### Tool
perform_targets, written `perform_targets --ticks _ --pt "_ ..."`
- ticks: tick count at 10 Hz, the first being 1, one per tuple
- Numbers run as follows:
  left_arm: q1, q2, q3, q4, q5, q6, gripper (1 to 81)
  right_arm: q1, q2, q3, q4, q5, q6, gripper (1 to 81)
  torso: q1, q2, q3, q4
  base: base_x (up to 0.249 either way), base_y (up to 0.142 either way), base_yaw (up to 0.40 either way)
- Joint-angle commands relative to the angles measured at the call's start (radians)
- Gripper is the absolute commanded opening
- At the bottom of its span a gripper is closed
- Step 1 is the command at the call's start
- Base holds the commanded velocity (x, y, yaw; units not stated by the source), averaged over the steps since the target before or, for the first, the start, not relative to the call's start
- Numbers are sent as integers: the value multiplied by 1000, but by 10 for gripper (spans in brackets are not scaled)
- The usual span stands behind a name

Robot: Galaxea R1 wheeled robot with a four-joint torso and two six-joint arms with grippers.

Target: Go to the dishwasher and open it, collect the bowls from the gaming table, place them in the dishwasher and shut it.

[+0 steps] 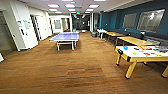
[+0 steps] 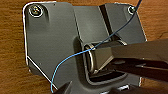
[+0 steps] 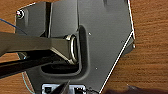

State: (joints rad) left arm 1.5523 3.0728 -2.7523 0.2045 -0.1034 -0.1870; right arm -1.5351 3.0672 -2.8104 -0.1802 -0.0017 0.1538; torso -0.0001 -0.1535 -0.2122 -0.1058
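Right foreground: we see the gaming table (image 1: 140, 56), with the bowls (image 1: 125, 47) on its top.
Behind it: wooden tables (image 1: 135, 40) along the right wall.
Centre, further back: table-tennis table (image 1: 65, 37).
Left: doors (image 1: 25, 25).

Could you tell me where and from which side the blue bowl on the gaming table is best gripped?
Probably by its rim, coming from above on the near side. The blue bowl sits near the left end of the gaming table, apart from the other coloured pieces, so that edge looks easiest to reach. It is too small here to judge its tilt.
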Motion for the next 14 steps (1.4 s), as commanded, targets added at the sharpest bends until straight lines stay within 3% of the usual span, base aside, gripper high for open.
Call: perform_targets --ticks 1,14 --pt "-39 3 3 -4 50 1 811 42 0 -4 -10 -57 -3 811 0 0 0 0 248 0 0" --pt "-39 2 0 -4 50 1 811 42 4 3 -10 -55 -3 811 1 0 0 0 237 0 0"
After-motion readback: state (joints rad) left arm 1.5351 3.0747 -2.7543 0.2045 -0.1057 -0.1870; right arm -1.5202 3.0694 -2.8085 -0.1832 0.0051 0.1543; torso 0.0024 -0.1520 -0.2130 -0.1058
